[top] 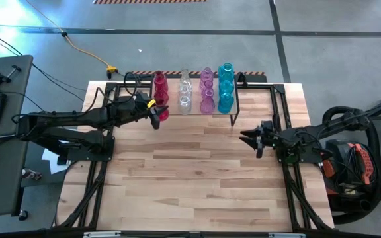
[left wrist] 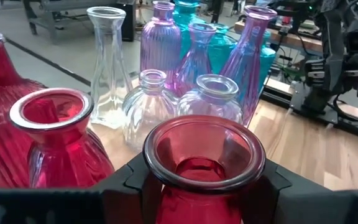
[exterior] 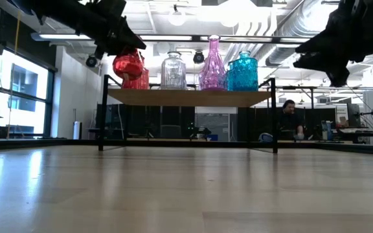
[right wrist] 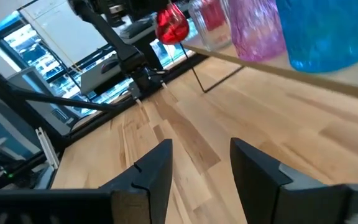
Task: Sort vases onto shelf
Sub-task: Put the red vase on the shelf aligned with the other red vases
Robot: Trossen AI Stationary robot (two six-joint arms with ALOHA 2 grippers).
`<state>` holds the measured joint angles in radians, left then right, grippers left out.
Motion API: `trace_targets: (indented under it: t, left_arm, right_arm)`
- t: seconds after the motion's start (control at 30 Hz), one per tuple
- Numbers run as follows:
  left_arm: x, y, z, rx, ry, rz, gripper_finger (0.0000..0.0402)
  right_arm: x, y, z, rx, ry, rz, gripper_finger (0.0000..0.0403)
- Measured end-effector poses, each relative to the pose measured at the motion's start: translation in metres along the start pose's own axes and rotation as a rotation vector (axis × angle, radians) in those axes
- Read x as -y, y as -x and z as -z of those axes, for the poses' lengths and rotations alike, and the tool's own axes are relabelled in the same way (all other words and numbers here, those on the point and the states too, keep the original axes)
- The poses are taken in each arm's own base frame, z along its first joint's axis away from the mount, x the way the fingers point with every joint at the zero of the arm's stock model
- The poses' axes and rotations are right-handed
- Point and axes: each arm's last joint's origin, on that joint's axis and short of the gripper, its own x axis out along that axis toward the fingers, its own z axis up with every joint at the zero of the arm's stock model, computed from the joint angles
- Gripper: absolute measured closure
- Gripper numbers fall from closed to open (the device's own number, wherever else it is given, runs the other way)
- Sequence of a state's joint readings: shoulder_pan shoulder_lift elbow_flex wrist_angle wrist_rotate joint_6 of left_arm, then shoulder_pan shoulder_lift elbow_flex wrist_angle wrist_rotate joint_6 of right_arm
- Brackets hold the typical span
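Plank-topped worktop (top: 197,178) seen from above: the shelf (top: 253,99) stands at its far edge with rows of red, clear, pink-purple and teal vases, all upright. The left claw (top: 155,114) sits at the red row; the right claw (top: 251,139) hangs well apart.

Table-level view: a red vase (exterior: 129,66) is lifted, slightly tilted, beside the shelf's end.

Left wrist view: claw clamps that vase's neck, mouth upward; three red and three clear vases counted.

Right wrist view: fingers (right wrist: 151,171) partly open, holding nothing.
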<state>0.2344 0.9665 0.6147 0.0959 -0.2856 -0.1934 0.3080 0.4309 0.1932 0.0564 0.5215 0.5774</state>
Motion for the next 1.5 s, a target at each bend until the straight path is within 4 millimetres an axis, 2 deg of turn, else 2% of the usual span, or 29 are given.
trace_targets:
  t: [0.37, 1.1, 1.3, 1.5]
  left_arm:
    - [0.0, 0.0, 0.0, -0.003, -0.034, 0.013, 0.0254]
    - [0.0, 0.001, 0.002, -0.024, -0.041, 0.013, 0.0253]
    - [0.005, 0.016, 0.002, -0.047, -0.033, 0.048, 0.0253]
    - [0.0, 0.043, 0.0, 0.001, -0.05, -0.012, 0.0253]
  right_arm:
    - [0.007, 0.001, 0.008, -0.058, -0.215, 0.083, 0.026]
    - [0.007, 0.001, 0.009, -0.069, -0.213, 0.089, 0.026]
    - [0.007, 0.001, 0.009, -0.069, -0.213, 0.089, 0.026]
    - [0.007, 0.001, 0.009, -0.069, -0.213, 0.088, 0.026]
